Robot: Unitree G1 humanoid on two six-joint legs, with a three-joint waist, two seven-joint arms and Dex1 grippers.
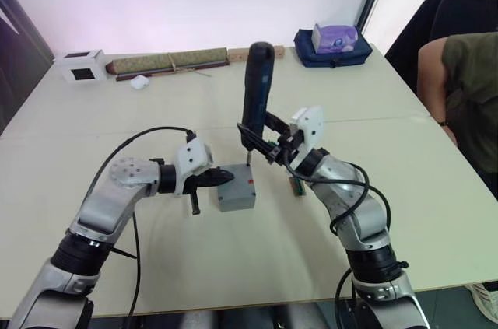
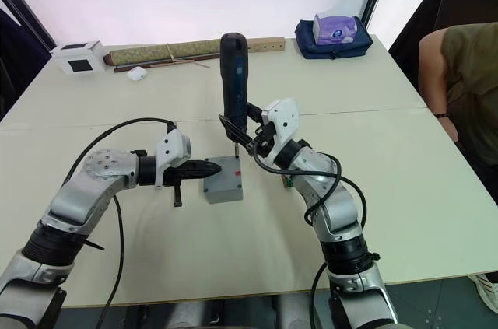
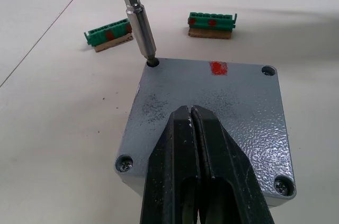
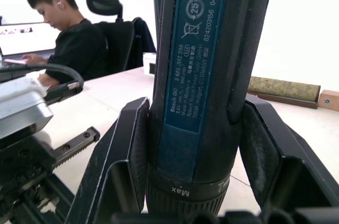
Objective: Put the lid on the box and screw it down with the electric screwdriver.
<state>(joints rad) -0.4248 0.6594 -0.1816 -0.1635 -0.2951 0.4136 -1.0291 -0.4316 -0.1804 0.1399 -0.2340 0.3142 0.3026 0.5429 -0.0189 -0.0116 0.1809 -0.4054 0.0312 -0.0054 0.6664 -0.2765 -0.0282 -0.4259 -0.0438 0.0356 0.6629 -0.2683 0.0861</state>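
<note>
The grey box [image 1: 237,201] stands on the table with the lid [image 3: 228,102] lying flat on it, red mark up. My left gripper [image 3: 189,115] is shut, its tips resting on top of the lid. My right gripper [image 1: 261,141] is shut on the electric screwdriver [image 1: 257,84], a dark blue cylinder held upright. Its metal bit [image 3: 142,25] stands in the lid's corner hole farthest from the left gripper's side. Screw heads show in two near corners [image 3: 124,164].
Two green terminal blocks [image 3: 212,23] lie just to the right of the box. At the table's far edge are a white cube [image 1: 82,65], a rolled mat [image 1: 167,61] and a blue bag [image 1: 333,45]. A person [image 1: 467,88] sits at the right.
</note>
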